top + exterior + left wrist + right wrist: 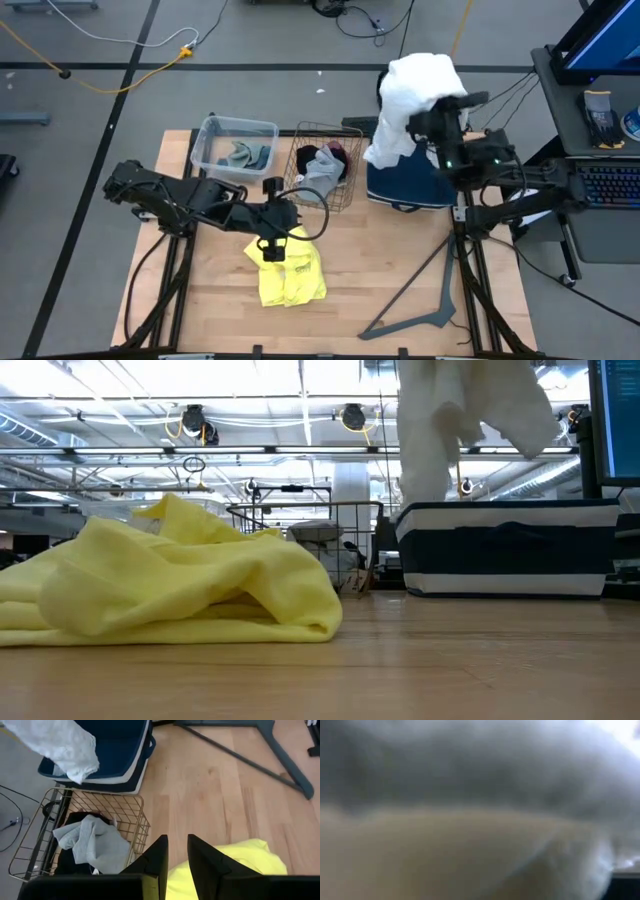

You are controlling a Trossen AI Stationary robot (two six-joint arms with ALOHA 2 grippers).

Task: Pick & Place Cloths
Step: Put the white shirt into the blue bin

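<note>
The wooden surface carries three containers along its far edge. The largest, a navy bin with a white stripe, sits at the far right corner. A big white cloth hangs above it, held up by the right end effector; the fabric drapes around and below the end effector, and its lower end reaches down toward the bin's opening. In the right wrist view the cloth fills everything, so the fingers are hidden and I cannot tell how far apart they stand.

A yellow cloth lies crumpled near the middle of the surface, toward the near edge. The left end effector is directly over its far end, pointing down, fingers parted by a narrow gap with nothing between them; the tips are well above the fabric.

A wire basket stands at the middle of the far edge with a light grey cloth on top of a black cloth. A clear plastic tub toward the far left holds a grey-green cloth.

A grey V-shaped bar lies near the near right corner.
</note>
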